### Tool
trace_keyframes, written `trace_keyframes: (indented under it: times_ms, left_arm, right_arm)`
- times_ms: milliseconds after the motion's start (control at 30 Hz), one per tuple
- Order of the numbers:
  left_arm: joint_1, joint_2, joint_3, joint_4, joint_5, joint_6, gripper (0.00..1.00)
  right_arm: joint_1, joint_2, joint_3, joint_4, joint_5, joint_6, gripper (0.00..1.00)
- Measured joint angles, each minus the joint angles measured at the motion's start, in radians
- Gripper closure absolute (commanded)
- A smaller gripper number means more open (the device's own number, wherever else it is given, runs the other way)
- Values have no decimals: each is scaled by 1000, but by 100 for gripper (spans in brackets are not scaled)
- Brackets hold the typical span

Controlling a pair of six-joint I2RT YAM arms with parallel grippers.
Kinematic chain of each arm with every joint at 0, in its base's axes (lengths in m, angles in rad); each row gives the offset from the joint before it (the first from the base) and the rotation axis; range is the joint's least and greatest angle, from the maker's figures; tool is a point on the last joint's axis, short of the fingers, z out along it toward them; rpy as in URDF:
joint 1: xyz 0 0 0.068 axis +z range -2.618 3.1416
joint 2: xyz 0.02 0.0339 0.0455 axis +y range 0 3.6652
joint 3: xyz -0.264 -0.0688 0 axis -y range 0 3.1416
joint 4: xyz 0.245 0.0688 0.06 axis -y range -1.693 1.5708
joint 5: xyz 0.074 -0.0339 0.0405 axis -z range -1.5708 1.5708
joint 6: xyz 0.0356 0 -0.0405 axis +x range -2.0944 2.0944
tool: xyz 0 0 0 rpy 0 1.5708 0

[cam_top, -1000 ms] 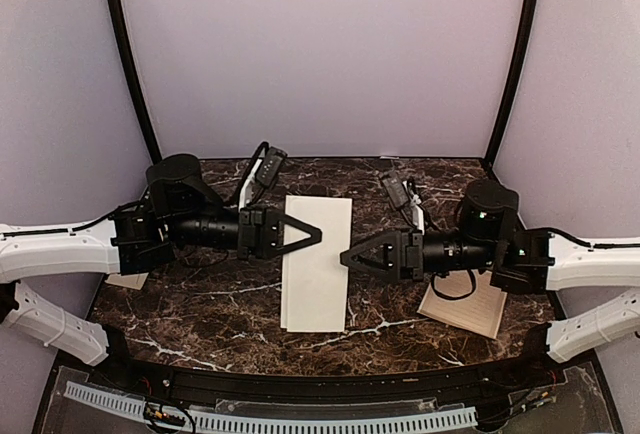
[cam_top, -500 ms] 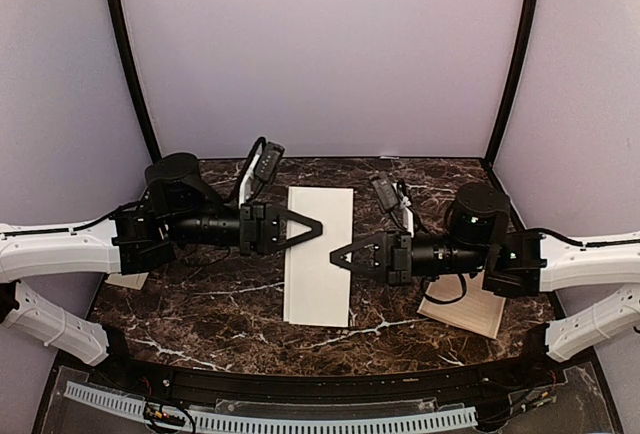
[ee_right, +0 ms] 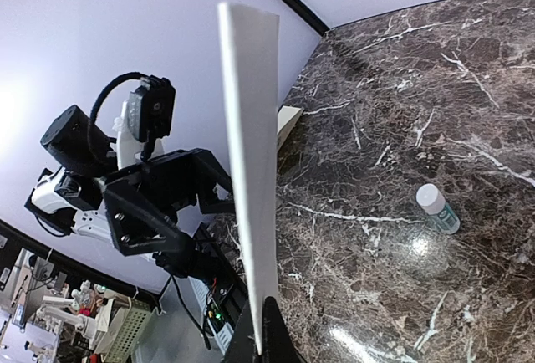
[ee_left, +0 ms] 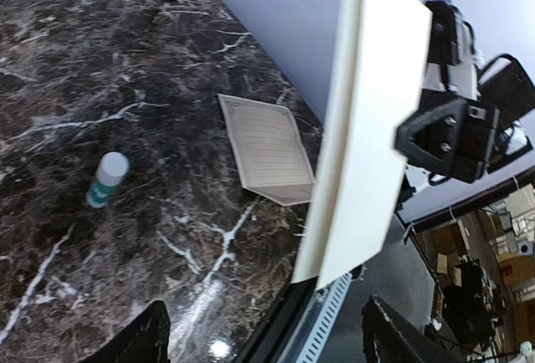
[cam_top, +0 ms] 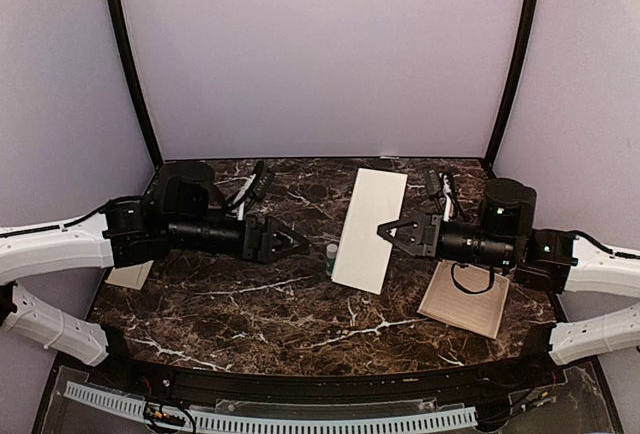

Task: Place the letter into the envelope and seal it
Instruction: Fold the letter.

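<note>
Marble, dark and white-veined: the table [cam_top: 250,304] is carrying only a few things. Nearest, on the right side, a bordered sheet [cam_top: 465,304] of cream paper is lying flat, its far edge tucked under the right arm. Over on the left, a pale sheet [cam_top: 128,275] is peeking out from beneath the left arm. Farther in, near mid-table, a small bottle [cam_top: 331,257] with a white cap and green label is sitting on the marble, clear of both claws. Just beyond it the left claw [cam_top: 292,242] is hovering above the table, pointing toward the centre, jaws spread wide and gripping nothing. Facing it, the right claw [cam_top: 383,228] is pinching the envelope [cam_top: 372,224] by one long edge, jaws closed tight on the paper. The envelope is hanging clear of the table, standing on edge with its long axis running away from the arms and leaning slightly. Which face is carrying the flap, I cannot tell. A lilac wall [cam_top: 320,54] is closing off the back.
</note>
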Motion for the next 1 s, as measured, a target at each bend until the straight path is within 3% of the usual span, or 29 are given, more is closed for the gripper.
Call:
trace_keyframes:
  times_ms: [333, 467, 633, 800, 1000]
  left_arm:
    - [419, 48, 5, -298, -122, 153, 13]
    - [552, 145, 40, -361, -253, 261, 14]
    - [642, 214, 48, -377, -469, 366, 11]
    - [725, 225, 46, -359, -570, 425, 10]
    - [814, 294, 46, -351, -615, 461, 27]
  right_arm:
    - [-21, -74, -21, -68, 14, 13, 100]
    - [-21, -110, -43, -80, 18, 27, 100]
    - [-21, -136, -48, -84, 35, 31, 100]
    - [-21, -132, -48, -82, 40, 32, 100]
    - [-21, -104, -48, -80, 40, 35, 100]
